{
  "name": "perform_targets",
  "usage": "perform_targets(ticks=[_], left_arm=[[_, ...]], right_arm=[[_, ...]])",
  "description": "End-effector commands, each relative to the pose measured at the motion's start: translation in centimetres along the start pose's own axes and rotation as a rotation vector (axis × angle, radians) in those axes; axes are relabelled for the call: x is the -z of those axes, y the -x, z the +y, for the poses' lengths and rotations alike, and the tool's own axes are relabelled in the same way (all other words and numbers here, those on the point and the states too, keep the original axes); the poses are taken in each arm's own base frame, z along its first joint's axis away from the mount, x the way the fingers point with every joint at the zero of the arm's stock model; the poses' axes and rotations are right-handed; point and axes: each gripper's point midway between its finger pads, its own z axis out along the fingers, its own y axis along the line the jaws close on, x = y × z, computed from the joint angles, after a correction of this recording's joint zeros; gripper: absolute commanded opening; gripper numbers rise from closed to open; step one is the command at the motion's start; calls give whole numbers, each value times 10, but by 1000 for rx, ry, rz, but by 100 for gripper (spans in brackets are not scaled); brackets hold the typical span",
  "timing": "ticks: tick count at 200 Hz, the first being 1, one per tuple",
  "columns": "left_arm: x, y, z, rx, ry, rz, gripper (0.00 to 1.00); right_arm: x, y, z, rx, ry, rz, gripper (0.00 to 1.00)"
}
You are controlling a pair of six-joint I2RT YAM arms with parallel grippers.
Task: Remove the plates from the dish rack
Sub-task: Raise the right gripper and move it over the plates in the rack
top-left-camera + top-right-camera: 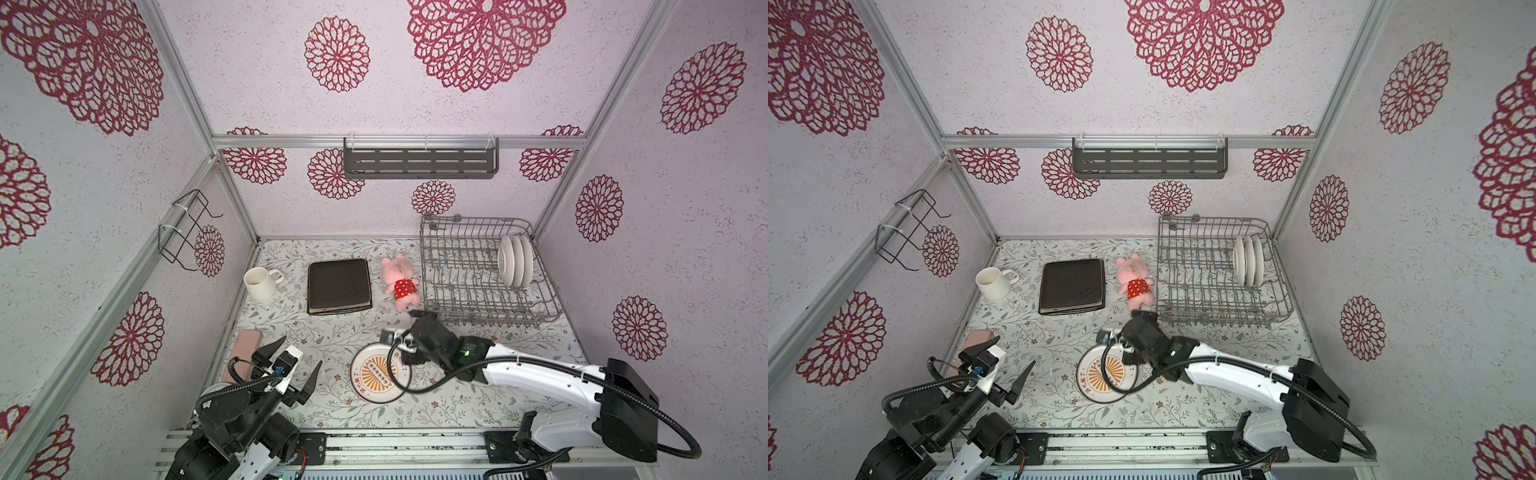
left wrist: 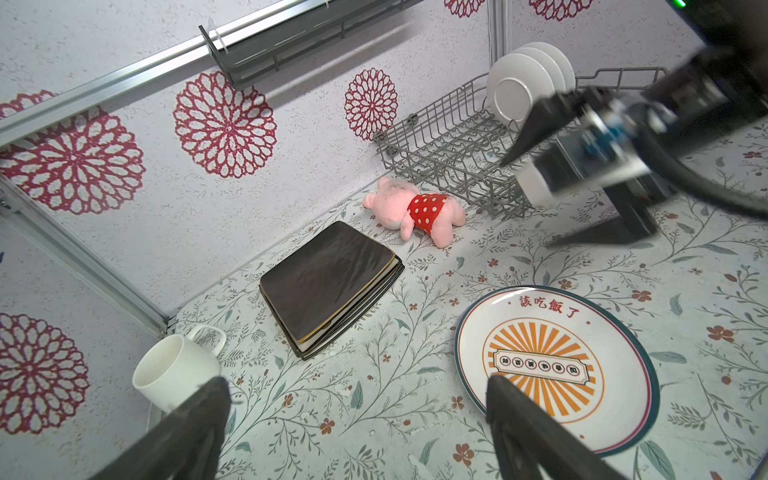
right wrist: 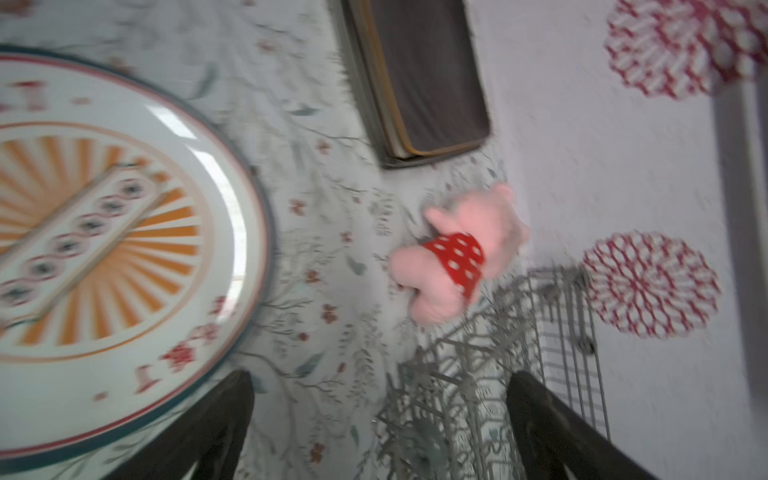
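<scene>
The grey wire dish rack (image 1: 428, 266) (image 1: 1167, 266) stands at the back right with three white round plates (image 1: 515, 259) (image 1: 1248, 259) upright at its right end. A round printed plate (image 1: 376, 374) (image 2: 552, 332) (image 3: 124, 208) lies flat on the table near the front. A stack of square plates (image 1: 338, 284) (image 2: 328, 278), a dark one on top, lies at the back middle. My right gripper (image 1: 401, 324) (image 3: 378, 376) hovers open and empty between the printed plate and the rack's near corner; its view is blurred. My left gripper (image 1: 301, 351) (image 2: 355, 380) is open and empty at the front left.
A white mug (image 1: 259, 282) stands at the back left and a pink plush pig (image 1: 401, 280) lies between the stack and the rack. A pink flat case (image 1: 245, 349) lies by the left wall. A slotted shelf (image 1: 419, 160) and a black wire holder (image 1: 187, 228) hang on the walls.
</scene>
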Motion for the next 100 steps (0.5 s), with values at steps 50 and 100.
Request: perform_targets(ticks=[50,100], left_arm=[[-4,2,-3,-23,-14,-8,97],[-5,1,-5,-24,-22,-4,97]], right_arm=[[19,-79,-165,-858,-135,-60,99],[39,-124,-238,-996,-261,-59,94]])
